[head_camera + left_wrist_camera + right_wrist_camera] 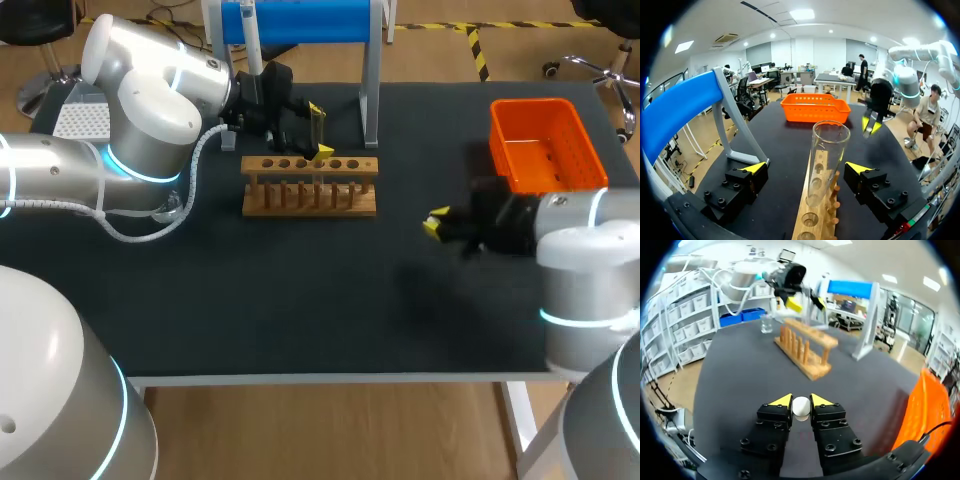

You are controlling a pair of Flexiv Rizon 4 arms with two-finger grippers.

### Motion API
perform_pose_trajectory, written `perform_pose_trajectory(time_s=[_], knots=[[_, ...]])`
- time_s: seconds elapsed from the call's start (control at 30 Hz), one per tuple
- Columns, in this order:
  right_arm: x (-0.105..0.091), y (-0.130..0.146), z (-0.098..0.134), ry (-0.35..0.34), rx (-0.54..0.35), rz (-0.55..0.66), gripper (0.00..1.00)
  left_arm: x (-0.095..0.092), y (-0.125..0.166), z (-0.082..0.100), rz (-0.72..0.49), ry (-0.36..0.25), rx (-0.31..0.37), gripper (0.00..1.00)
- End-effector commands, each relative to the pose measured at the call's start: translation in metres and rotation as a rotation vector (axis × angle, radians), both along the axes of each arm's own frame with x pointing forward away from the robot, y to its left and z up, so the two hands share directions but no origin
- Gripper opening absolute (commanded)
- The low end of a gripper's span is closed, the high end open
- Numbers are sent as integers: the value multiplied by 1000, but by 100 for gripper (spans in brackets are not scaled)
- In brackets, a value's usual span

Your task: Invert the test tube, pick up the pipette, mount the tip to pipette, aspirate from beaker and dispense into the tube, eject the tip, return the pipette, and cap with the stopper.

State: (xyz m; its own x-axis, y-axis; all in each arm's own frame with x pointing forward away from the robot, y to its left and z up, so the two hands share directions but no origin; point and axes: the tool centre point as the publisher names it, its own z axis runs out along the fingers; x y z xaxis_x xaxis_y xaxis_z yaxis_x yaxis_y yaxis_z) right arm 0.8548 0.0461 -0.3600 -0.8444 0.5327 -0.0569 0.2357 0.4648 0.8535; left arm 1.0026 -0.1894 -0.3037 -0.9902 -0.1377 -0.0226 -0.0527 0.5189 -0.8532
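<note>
A clear test tube (pixel 827 160) stands upright, mouth up, in the wooden rack (pixel 812 220). My left gripper (pixel 807 170) is open around it, with its fingers well clear on both sides. In the head view that gripper (pixel 319 130) hovers over the rack (pixel 310 185). My right gripper (pixel 801 401) is shut on a small white stopper (pixel 801 408), low over the table right of the rack (pixel 805 347); its yellow tips (pixel 436 223) show in the head view. The pipette (pixel 250 35) hangs on the blue stand (pixel 300 20). A beaker (pixel 766 324) stands left of the rack.
An orange basket (pixel 545 145) sits at the table's back right, close behind my right arm. A white tip box (pixel 80 120) lies at the far left. The stand's grey post (pixel 368 100) rises just behind the rack.
</note>
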Motion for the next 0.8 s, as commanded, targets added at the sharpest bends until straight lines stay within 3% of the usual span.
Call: perform_pose_trajectory(time_s=[0.03, 0.3, 0.8], knots=[[-20, -33, 62, 92, -6, 168, 0, 1, 0, -1, -3, 1, -2, 100], [-44, -33, 132, 68, 4, 301, 0, 1, 0, -1, -3, 1, -2, 100], [-44, -33, 132, 68, 4, 301, 0, 1, 0, -1, -3, 1, -2, 100]])
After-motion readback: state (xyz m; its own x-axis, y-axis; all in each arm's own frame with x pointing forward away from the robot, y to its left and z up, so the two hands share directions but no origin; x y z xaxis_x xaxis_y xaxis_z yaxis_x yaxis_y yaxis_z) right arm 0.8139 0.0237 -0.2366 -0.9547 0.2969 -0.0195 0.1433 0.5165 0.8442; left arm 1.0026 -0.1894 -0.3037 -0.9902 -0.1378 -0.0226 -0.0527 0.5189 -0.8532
